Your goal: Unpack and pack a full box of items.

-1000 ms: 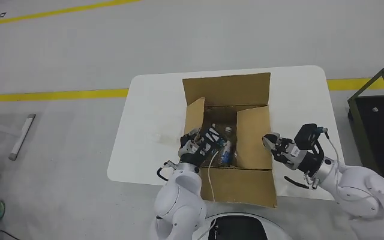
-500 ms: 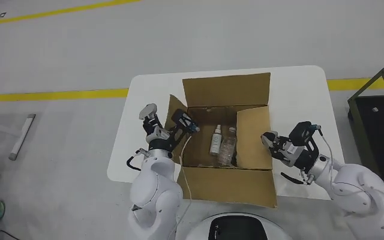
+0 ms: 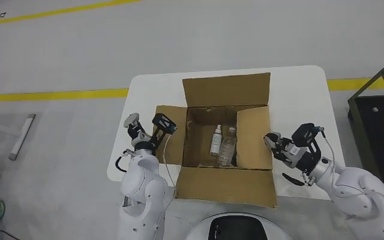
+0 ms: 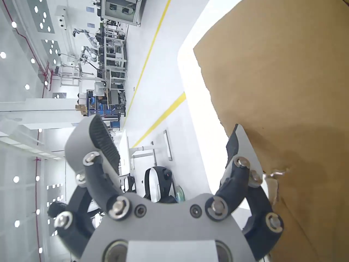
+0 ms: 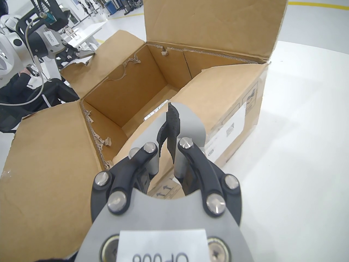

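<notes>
The cardboard box [image 3: 225, 187] stands open in the middle of the white table [image 3: 300, 84]. Inside it lie a white spray bottle [image 3: 215, 141] and a clear bottle [image 3: 227, 144]. The left flap [image 3: 170, 137] is folded outward, nearly flat. My left gripper [image 3: 148, 123] is open at that flap's outer edge, and in the left wrist view one finger [image 4: 236, 144] touches the left flap [image 4: 272, 83]. My right gripper [image 3: 269, 143] is at the box's right side, shut on nothing beside the right flap [image 5: 218, 96], which leans over the box opening.
The back flap [image 3: 227, 89] stands up and the front flap [image 3: 228, 185] hangs toward me. A dark green cart [image 3: 367, 123] stands off the table's right side. Bare table lies left of and behind the box.
My left gripper came out of the box and moved left, and the left flap swung outward from upright to nearly flat. The right gripper stayed at the right flap.
</notes>
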`<state>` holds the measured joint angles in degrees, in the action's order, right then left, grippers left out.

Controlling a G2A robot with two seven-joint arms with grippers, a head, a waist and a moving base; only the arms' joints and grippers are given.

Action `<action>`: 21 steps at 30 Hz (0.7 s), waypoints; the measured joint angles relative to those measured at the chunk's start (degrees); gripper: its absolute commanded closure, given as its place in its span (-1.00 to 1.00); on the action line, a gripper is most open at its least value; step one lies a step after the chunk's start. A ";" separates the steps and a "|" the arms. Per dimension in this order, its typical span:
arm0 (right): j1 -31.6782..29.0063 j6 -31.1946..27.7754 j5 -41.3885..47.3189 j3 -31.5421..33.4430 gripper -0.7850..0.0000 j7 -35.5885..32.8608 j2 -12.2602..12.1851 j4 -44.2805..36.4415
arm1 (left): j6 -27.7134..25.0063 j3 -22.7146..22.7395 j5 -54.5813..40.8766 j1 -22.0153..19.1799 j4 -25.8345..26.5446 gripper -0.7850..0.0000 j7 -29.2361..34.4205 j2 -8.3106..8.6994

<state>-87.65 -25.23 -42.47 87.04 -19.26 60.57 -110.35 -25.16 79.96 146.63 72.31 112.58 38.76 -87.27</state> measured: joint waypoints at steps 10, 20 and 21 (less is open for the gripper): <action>-5.04 4.14 1.96 6.03 1.00 7.02 0.11 -3.09 | 3.34 -2.40 -6.19 -0.67 10.44 -1.00 1.51 -0.65; -10.11 6.75 2.69 9.11 1.00 10.04 0.42 -2.77 | 1.77 -12.08 -20.69 -1.38 18.35 -1.00 4.60 -1.99; -10.40 6.76 2.62 9.17 1.00 10.18 0.45 -2.72 | 2.14 -13.24 -22.01 -1.24 18.31 -1.00 4.98 -2.15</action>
<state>-98.05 -18.48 -39.85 96.21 -9.07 61.02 -113.08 -23.02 66.72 124.62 71.08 130.89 43.73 -89.42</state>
